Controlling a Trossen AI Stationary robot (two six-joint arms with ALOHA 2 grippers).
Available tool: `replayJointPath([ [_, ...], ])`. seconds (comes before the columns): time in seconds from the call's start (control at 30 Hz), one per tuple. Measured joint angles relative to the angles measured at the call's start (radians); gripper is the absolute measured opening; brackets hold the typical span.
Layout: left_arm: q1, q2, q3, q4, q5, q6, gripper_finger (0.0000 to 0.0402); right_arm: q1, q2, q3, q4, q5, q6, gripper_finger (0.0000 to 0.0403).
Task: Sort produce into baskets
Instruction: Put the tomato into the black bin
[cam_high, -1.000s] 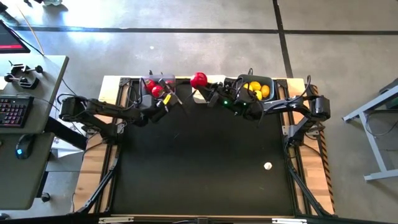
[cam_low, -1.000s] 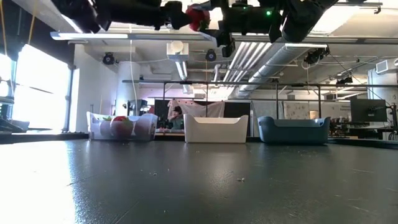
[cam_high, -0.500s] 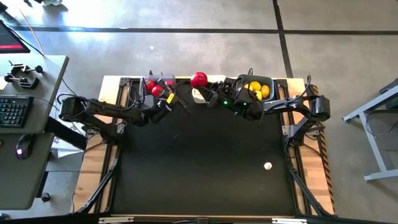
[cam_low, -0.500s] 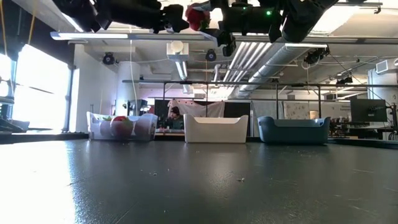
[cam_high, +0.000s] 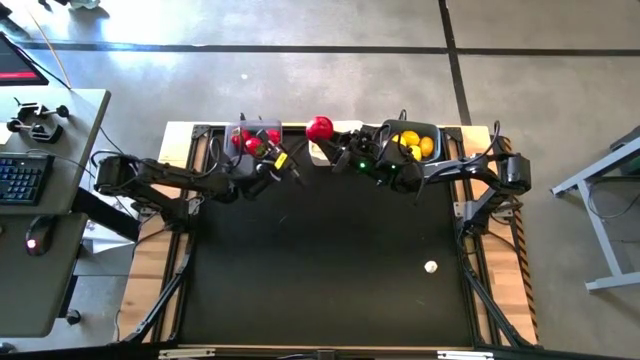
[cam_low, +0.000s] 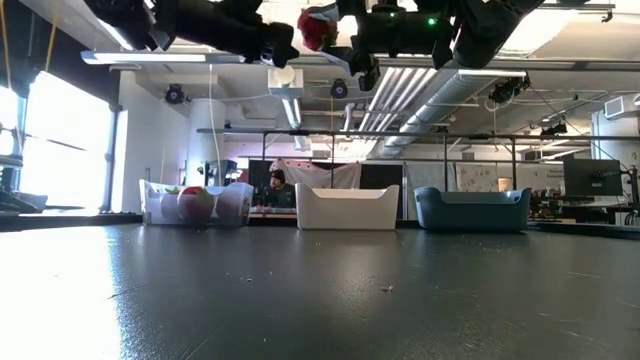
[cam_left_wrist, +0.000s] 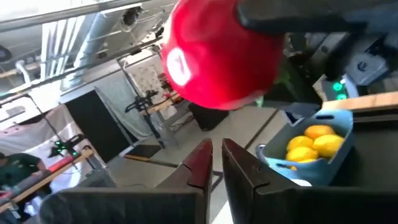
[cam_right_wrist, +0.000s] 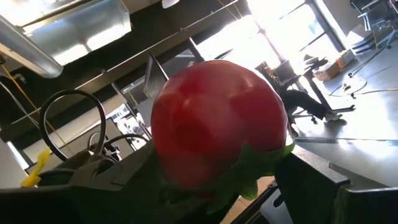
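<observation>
Tomato: your right gripper is clamped on it, high above the table's far edge.
Left gripper: fingers together, holding nothing, beside the grey basket.
Garlic bulb: alone on the table.

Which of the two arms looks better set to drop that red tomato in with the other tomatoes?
Probably the right: its claw holds the tomato in the air. The left claw is shut and empty, though it is nearer the grey basket of tomatoes.
</observation>
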Motion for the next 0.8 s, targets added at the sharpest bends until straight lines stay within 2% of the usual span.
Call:
replayJointPath([
  [0.13,0.000,0.001,0.001,0.007,-0.005,0.021,0.0061,0.000,0.000,0.000,-0.002,0.000,-0.004,0.0256],
  [0.43,0.003,0.001,0.015,0.089,-0.008,0.006,0.0208,0.000,0.000,0.000,-0.002,0.000,-0.004,0.0256],
  [0.53,0.008,0.002,0.015,0.110,-0.006,0.007,0.0245,0.000,-0.001,0.000,0.001,0.000,-0.008,0.0256],
  [0.63,0.008,0.003,0.015,0.110,0.003,0.009,0.0265,-0.002,-0.002,0.000,0.005,0.006,-0.015,0.0256],
  [0.8,-0.001,0.008,0.015,0.114,0.081,0.031,0.0272,-0.007,-0.001,0.000,0.001,0.019,-0.009,0.0256],
])
